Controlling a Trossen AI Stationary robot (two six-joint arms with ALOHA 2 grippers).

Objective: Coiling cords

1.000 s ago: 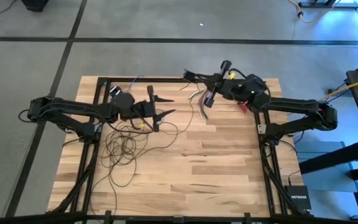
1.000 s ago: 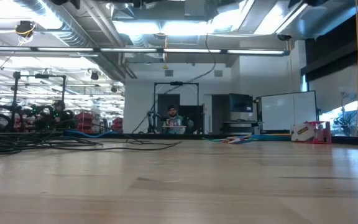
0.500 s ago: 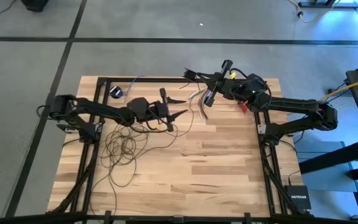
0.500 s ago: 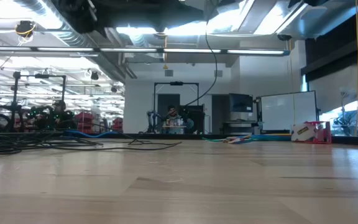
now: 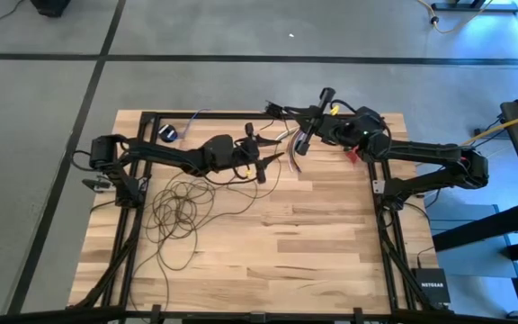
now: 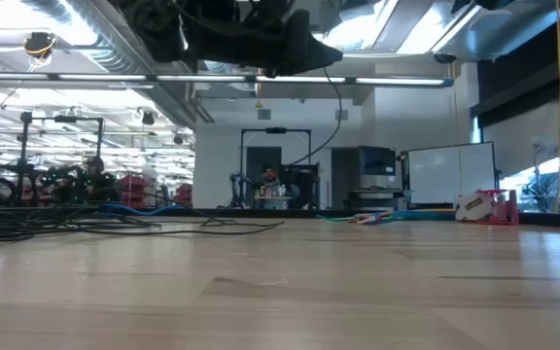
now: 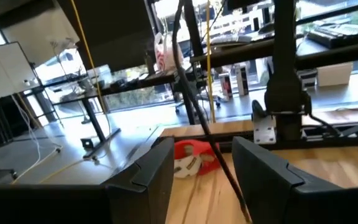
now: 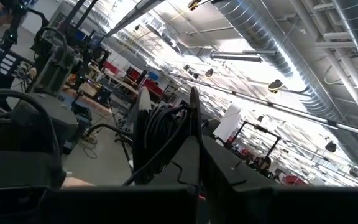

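- Cords, one very long thin dark brown-black wire (image 5: 180, 211), lay in loose tangled loops on the left half of the pale wooden plank worktop (image 5: 313, 243); its small black round puck (image 5: 168, 133) sat apart near the far left corner. Only the bunch in the right pincer looked coiled, so I judged most of the job was undone.
- Left pincer (image 5: 268, 162) hovered above the worktop just right of the tangle, its jaws apart. Strands ran beside it, and its wrist view showed one dark strand crossing between the dark fingers (image 7: 148, 174), but I could not tell whether any was caught. Held there, it was probably about to close on that strand.
- Right pincer (image 5: 306, 133) was raised near the far edge, jaws together on a dark bunch of gathered wire (image 8: 163, 134), seemingly serving as the anchor on which loops are collected.
- Short bundle of multicoloured wires (image 5: 286, 144) lay on the worktop well below the right pincer, too far down to snag.
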